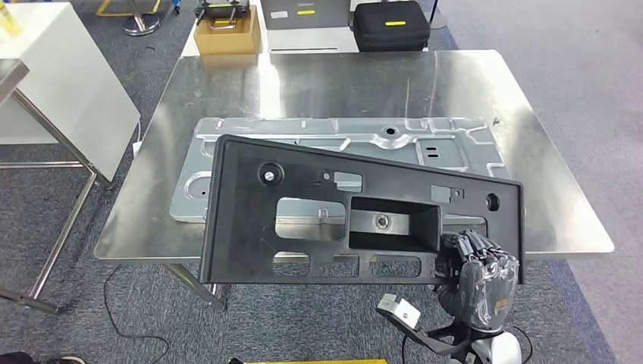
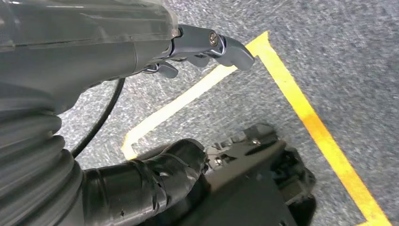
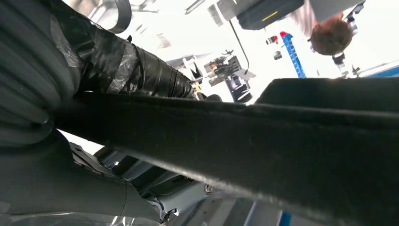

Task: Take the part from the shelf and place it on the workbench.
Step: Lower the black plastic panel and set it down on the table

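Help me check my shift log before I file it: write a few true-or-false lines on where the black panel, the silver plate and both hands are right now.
1. The right hand grips the black panel at its lower right corner. True.
2. The black panel lies flat on the workbench. False: it is held up, tilted, its lower edge out past the table's near edge.
3. A silver metal plate lies on the workbench behind the panel. True.
4. The left hand also grips the panel. False: it hangs over carpet with yellow tape lines, holding nothing.
5. A cardboard box sits on the workbench. False: it stands on another, white table beyond the table's far edge.
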You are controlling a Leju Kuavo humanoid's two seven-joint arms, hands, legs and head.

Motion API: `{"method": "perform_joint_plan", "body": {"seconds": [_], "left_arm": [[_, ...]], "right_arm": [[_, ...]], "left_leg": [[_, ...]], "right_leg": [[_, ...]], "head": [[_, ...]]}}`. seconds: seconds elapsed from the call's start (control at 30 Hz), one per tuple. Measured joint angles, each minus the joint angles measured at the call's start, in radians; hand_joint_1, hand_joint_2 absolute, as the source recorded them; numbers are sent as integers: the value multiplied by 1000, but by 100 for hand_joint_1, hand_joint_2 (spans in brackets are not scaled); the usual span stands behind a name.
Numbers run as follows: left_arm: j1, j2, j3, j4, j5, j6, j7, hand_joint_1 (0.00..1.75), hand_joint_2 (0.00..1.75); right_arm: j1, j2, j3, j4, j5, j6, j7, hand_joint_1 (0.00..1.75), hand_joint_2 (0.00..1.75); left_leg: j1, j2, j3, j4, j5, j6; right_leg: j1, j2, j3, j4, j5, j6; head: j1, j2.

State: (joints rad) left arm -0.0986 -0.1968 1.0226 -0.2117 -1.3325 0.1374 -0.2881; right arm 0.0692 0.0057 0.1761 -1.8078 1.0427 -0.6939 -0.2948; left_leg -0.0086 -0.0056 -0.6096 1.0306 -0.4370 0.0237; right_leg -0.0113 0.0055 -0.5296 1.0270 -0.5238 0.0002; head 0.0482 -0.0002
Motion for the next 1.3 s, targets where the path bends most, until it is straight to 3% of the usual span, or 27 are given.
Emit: {"method": "perform_joint_plan", "body": {"seconds": [0.07,0.13,0.2,0.23,0.27,0.3,0.37,0.4,0.43,0.5,0.57,0.63,0.73,0.77,0.8,0.83,0.9,0.97,1.07,1.13,1.23,1.27,1.3], "left_arm": [[0,-1,0,0,-1,-1,5,0,175],[-2,-1,0,0,-1,-6,7,0,175],[-4,-2,0,0,-1,-14,7,0,175],[-5,-1,0,0,-1,-17,6,0,175],[-5,-1,0,0,-1,-20,6,0,175],[-4,-1,0,0,-2,-23,6,0,175],[-3,-2,0,0,-2,-28,5,0,175],[-4,-2,-1,0,-1,-31,4,0,175],[-4,-3,-1,0,-1,-33,4,0,175],[-6,-3,0,0,0,-33,5,0,175],[-8,-3,-1,0,1,-27,7,0,87],[-10,-3,-2,0,-2,-21,11,0,0],[-12,-3,-5,0,-8,-18,22,0,0],[-12,-3,-8,0,-10,-18,27,0,0],[-13,-3,-10,0,-13,-18,31,0,0],[-14,-3,-14,0,-16,-19,35,0,0],[-19,-3,-22,0,-22,-20,41,0,0],[-27,-4,-29,0,-27,-21,46,0,0],[-34,-6,-40,0,-35,-22,53,0,0],[-37,-7,-50,0,-40,-24,60,0,0],[-45,-10,-64,0,-48,-31,67,0,0],[-47,-10,-69,0,-50,-34,69,0,0],[-47,-10,-73,0,-52,-36,71,0,0]], "right_arm": [[0,0,1,0,1,0,0,175,175],[-4,-1,2,0,1,0,0,175,175],[-7,-1,2,2,1,0,0,175,175],[-7,-1,3,5,1,0,1,175,175],[-7,-2,3,7,1,0,1,175,175],[-8,-3,4,10,1,0,2,175,175],[-11,-5,6,13,1,0,4,175,175],[-14,-6,7,14,1,0,5,175,175],[-18,-6,10,15,2,0,5,175,175],[-24,-7,15,18,6,0,8,175,175],[-30,-8,20,20,19,0,17,175,175],[-42,-9,28,22,50,0,30,175,175],[-65,-10,39,30,102,0,56,175,175],[-75,-11,44,36,119,1,69,175,175],[-88,-14,51,44,139,2,85,175,175],[-105,-17,59,53,159,5,102,175,175],[-146,-24,76,74,195,16,134,175,175],[-191,-32,90,99,225,31,162,175,175],[-260,-45,113,143,264,61,201,175,175],[-310,-56,126,178,285,84,228,175,175],[-388,-72,137,246,314,116,271,175,175],[-412,-76,139,272,324,127,286,175,175],[-433,-80,141,298,333,136,299,175,175]], "left_leg": [[5,0,9,-14,1,9],[11,1,22,-29,1,22],[9,2,27,-30,-4,30],[9,2,28,-28,-7,31],[8,2,30,-26,-11,31],[8,1,34,-23,-15,30],[9,-1,43,-14,-28,26],[7,-2,45,-9,-34,23],[6,-2,46,-5,-39,18],[3,-2,43,-2,-42,9],[3,-1,44,0,-47,0],[4,-1,27,42,-76,-10],[11,0,-61,224,-159,-23],[13,0,-87,270,-169,-26],[15,0,-98,282,-159,-27],[17,0,-89,255,-130,-28],[19,1,-33,120,-52,-24],[15,0,11,19,-18,-18],[13,-1,14,-2,-17,-4],[16,0,17,-10,-11,10],[14,1,18,-14,-10,23],[12,1,18,-13,-11,25],[10,1,19,-12,-11,27]], "right_leg": [[0,-2,5,2,-9,12],[0,-4,-21,64,-45,20],[-2,-4,-93,193,-99,26],[-2,-4,-130,249,-114,28],[-3,-4,-153,279,-112,30],[-4,-5,-157,266,-85,31],[-4,-5,-111,145,1,27],[-3,-5,-85,83,31,24],[-1,-5,-68,44,44,19],[3,-4,-62,27,41,10],[0,-2,-60,19,44,1],[-6,-3,-54,11,46,-10],[-8,-7,-50,9,44,-19],[-8,-7,-49,9,43,-19],[-8,-6,-48,9,42,-19],[-9,-5,-47,9,42,-18],[-10,-2,-41,9,38,-12],[-7,-1,-41,11,36,-2],[-5,-1,-46,9,37,15],[-7,-2,-58,35,20,25],[-8,-4,-143,205,-57,33],[-8,-4,-174,261,-72,34],[-8,-4,-191,287,-68,34]], "head": [[0,0],[2,0],[3,0],[3,0],[3,0],[3,0],[3,0],[3,0],[3,0],[3,0],[2,0],[2,0],[1,0],[1,0],[1,0],[1,0],[1,0],[1,0],[2,0],[2,0],[2,0],[2,0],[2,0]]}}
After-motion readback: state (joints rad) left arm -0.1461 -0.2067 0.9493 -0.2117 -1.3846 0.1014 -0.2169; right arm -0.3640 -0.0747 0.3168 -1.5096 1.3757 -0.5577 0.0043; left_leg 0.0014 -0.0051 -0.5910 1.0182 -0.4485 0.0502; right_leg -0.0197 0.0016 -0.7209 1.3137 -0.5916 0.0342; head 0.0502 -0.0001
